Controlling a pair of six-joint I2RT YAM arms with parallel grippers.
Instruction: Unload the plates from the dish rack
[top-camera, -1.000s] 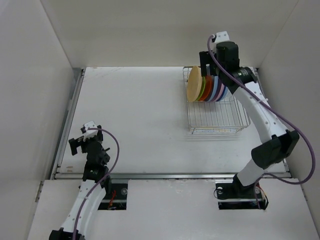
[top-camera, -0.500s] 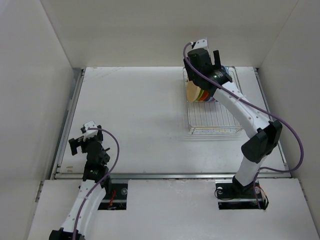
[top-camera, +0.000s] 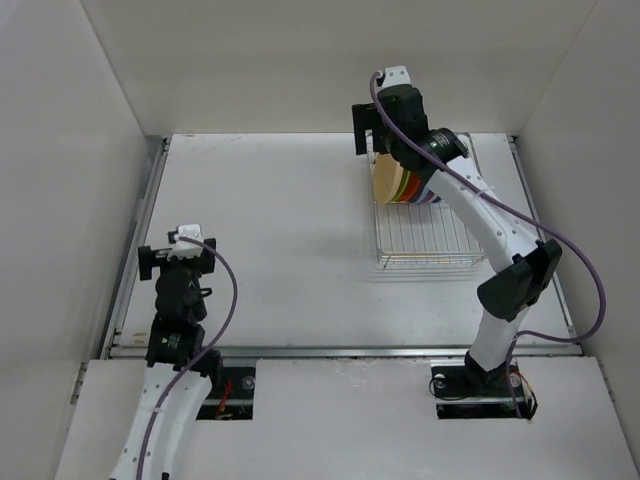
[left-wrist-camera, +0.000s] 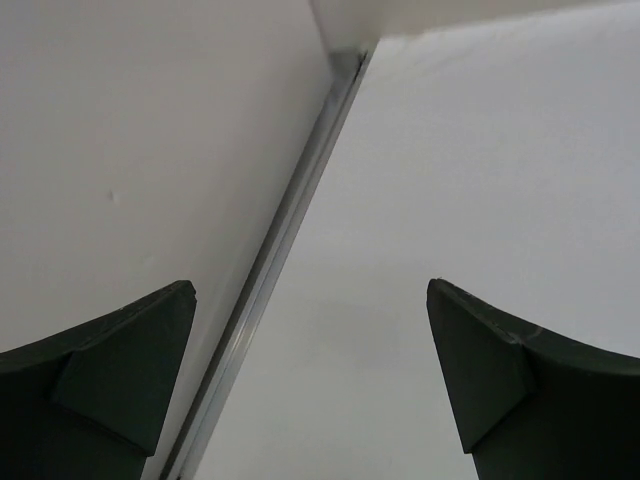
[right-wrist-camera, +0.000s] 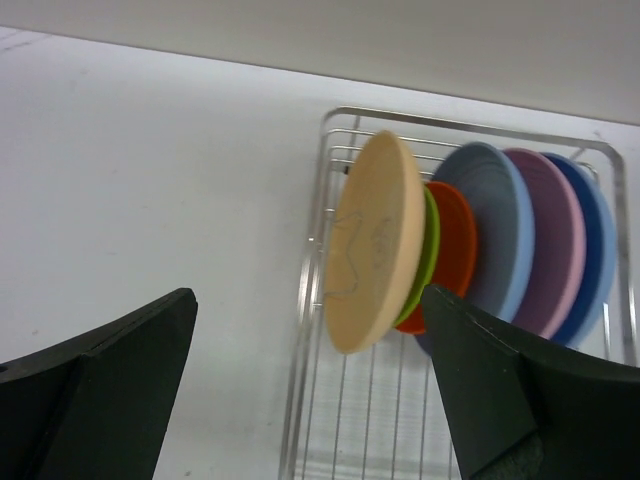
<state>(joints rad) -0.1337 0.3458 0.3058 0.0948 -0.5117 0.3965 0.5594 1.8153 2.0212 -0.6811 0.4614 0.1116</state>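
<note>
the right end effector (top-camera: 364, 130) hangs at the upper middle of the overhead view, just left of the far end of the dish rack (top-camera: 430, 245). its jaws are spread wide and hold nothing. we judge it is facing the plates (top-camera: 388, 182) to take the nearest one.

in the right wrist view the plates stand on edge in the upper right. the pale yellow plate (right-wrist-camera: 375, 240) is in front, then green (right-wrist-camera: 431, 262), orange (right-wrist-camera: 458, 250), light blue (right-wrist-camera: 495, 225), pink (right-wrist-camera: 548, 240) and darker blue (right-wrist-camera: 597, 240). the rack's upright wires keep them standing.

the left end effector (top-camera: 178, 258) sits at the lower left, just as wide and empty, above bare counter (top-camera: 270, 230), well apart from the rack.

the yellow plate hides most of the green and orange ones. the right arm covers part of the stack from above. we cannot tell which slot each plate sits in, nor what the faint lines on the yellow plate are.
</note>
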